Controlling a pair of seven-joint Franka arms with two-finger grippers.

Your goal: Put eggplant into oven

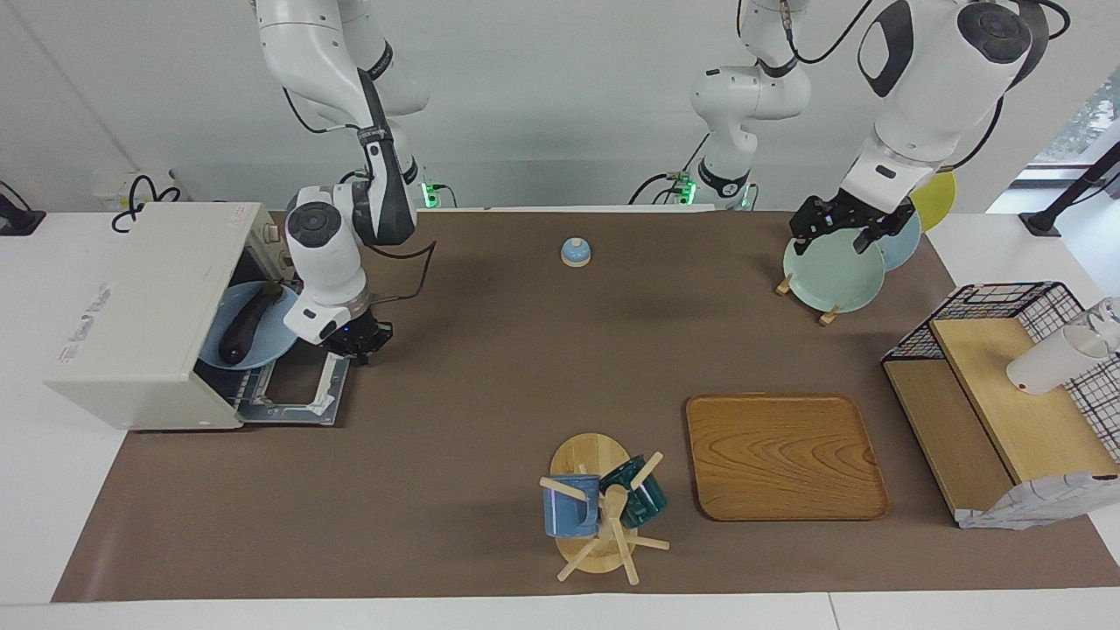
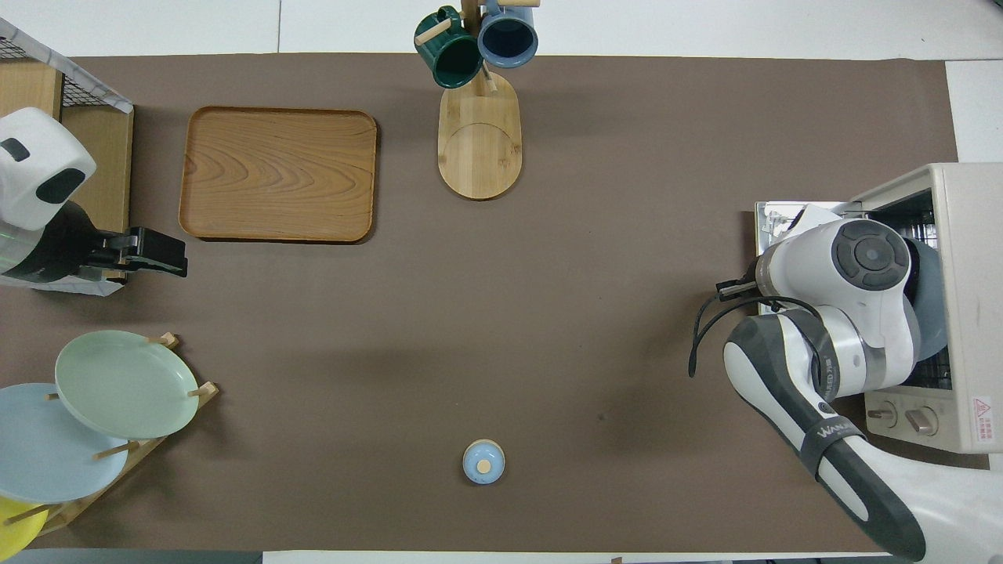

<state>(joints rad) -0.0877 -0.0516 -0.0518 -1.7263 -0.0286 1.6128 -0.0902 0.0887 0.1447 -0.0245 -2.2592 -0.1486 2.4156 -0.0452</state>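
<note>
1. The eggplant (image 1: 248,325) lay on a blue plate (image 1: 265,348) inside the open oven (image 1: 140,315) at the right arm's end of the worktop (image 1: 490,367), with the plate's edge poking out over the dropped door (image 1: 289,394).
2. The right gripper (image 1: 360,339) hung low over the door's edge nearer the robots, just in front of the oven's mouth. Whether its jaws were apart or together I cannot tell; they held nothing visible.
3. Judged from this, the load was almost placed. The step in hand looked like seating the plate fully: a slow, level push on the rim, so the eggplant would not roll off.
4. Any retreat should go straight out and up, clear of the door and handle.
5. The left gripper (image 1: 842,229) waited over the green plate (image 1: 831,276) in the plate rack (image 1: 801,293), apparently holding nothing; its jaws were open.
6. The facing view showed the eggplant and the right gripper.
7. In the overhead view the right arm's wrist (image 2: 854,290) hid the eggplant and all but the tips of the gripper, leaving only a sliver of the plate; it did show the oven's knobs (image 2: 901,415).
</note>
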